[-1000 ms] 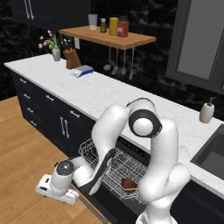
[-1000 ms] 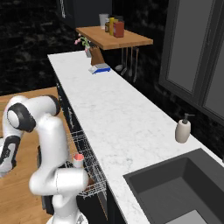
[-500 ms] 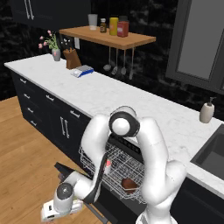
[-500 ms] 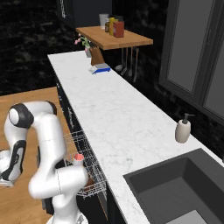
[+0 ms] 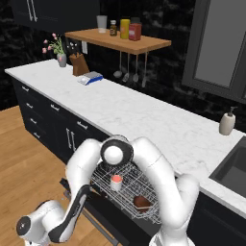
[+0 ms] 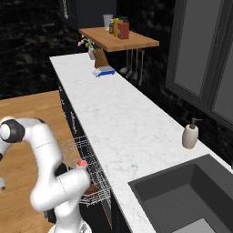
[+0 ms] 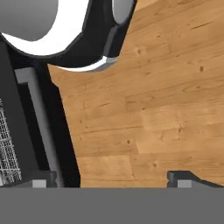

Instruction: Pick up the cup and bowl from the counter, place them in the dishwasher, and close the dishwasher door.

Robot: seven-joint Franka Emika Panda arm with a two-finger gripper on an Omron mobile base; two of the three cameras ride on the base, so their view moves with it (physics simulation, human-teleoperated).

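Observation:
The cup [image 5: 116,182], white with a red top, stands in the dishwasher's white wire rack [image 5: 106,178]. The dark-brown bowl [image 5: 142,202] sits in the same rack to its right. The right base view shows the cup [image 6: 82,163] and the bowl [image 6: 92,188] there too. The dishwasher door [image 5: 109,217] lies open and flat under the rack, below the white marble counter [image 5: 144,115]. My arm is folded down in front of it, hand low by the floor. In the hand view my gripper [image 7: 113,178] is open and empty over wooden floor, beside the door's bar handle [image 7: 40,118].
A beige soap bottle [image 5: 227,122] stands by the dark sink [image 5: 233,166] at the right. A wooden shelf [image 5: 120,41] with jars, a knife block [image 5: 79,65], a flower vase [image 5: 61,57] and a blue item [image 5: 90,78] are far left. Wooden floor [image 7: 153,109] spreads before the dark cabinets [image 5: 43,120].
The arm has folded lower and the hand has sunk toward the floor and to the left, in front of the open door. The jaws stayed open. Cup and bowl have not moved.

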